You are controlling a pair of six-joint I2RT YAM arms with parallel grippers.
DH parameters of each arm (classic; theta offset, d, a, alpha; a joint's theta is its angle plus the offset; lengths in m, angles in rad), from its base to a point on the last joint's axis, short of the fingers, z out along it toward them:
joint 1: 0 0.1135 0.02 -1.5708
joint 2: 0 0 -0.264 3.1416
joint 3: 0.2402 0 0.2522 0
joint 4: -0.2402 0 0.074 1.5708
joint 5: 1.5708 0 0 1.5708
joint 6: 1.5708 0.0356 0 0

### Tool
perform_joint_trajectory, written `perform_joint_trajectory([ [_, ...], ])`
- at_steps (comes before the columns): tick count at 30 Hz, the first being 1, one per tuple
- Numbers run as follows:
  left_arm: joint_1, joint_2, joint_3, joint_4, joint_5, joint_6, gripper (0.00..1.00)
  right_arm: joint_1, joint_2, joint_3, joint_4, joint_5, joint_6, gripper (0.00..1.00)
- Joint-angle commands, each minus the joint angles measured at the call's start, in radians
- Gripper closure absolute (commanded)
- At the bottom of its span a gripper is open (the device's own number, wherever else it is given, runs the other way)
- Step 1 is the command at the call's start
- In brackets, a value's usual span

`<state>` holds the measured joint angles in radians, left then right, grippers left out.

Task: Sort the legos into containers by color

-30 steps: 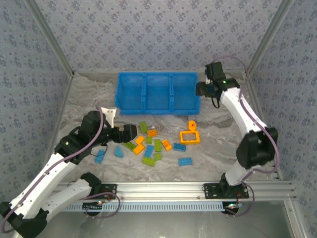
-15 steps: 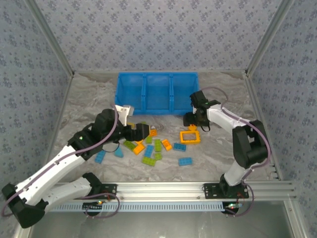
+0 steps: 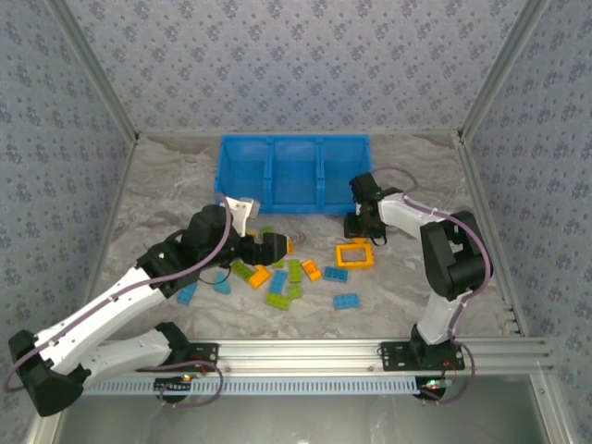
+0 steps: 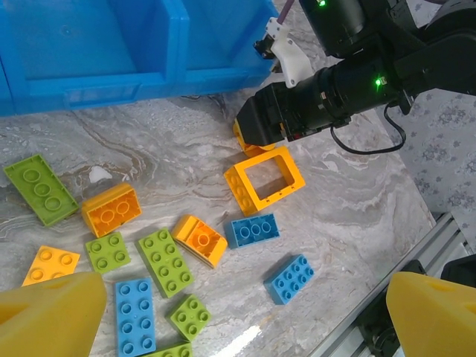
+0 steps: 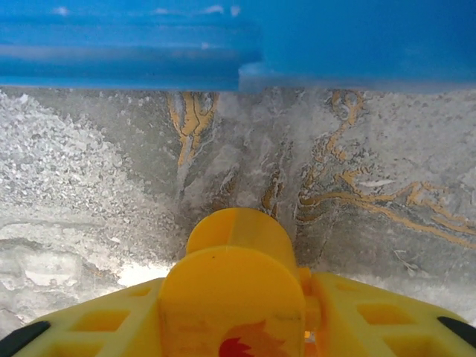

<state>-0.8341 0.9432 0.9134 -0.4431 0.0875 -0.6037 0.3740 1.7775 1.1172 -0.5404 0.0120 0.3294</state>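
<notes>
Orange round lego bracketed by half-closed right end effector, grip unconfirmed; blue bin faced directly ahead; left end effector spread, empty.

My left gripper: fingers spread wide, nothing gripped. Under hand: blue brick, green brick. Ahead: orange frame flat on table. Right gripper just beyond frame, over small orange piece. Blue bin farthest ahead.
</notes>
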Motion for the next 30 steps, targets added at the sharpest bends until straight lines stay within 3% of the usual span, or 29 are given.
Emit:
perform_joint_trajectory([
  [1, -0.009, -0.002, 0.026, 0.026, -0.014, 0.000, 0.03, 0.017, -0.008, 0.024, -0.005, 0.050, 0.006, 0.55],
  [8, -0.009, -0.007, 0.033, 0.014, -0.033, 0.004, 0.03, 0.090, -0.180, 0.047, -0.087, 0.204, 0.012, 0.58],
  [11, -0.009, -0.008, 0.041, 0.014, -0.051, 0.008, 0.03, 0.094, -0.191, 0.136, -0.110, 0.211, 0.010, 0.58],
  [23, -0.009, 0.016, 0.091, -0.011, -0.087, 0.020, 0.03, 0.025, 0.215, 0.553, -0.137, 0.187, 0.021, 0.58],
  [30, -0.008, 0.013, 0.096, -0.040, -0.104, 0.018, 0.03, 0.006, 0.333, 0.637, -0.154, 0.168, 0.033, 0.48],
])
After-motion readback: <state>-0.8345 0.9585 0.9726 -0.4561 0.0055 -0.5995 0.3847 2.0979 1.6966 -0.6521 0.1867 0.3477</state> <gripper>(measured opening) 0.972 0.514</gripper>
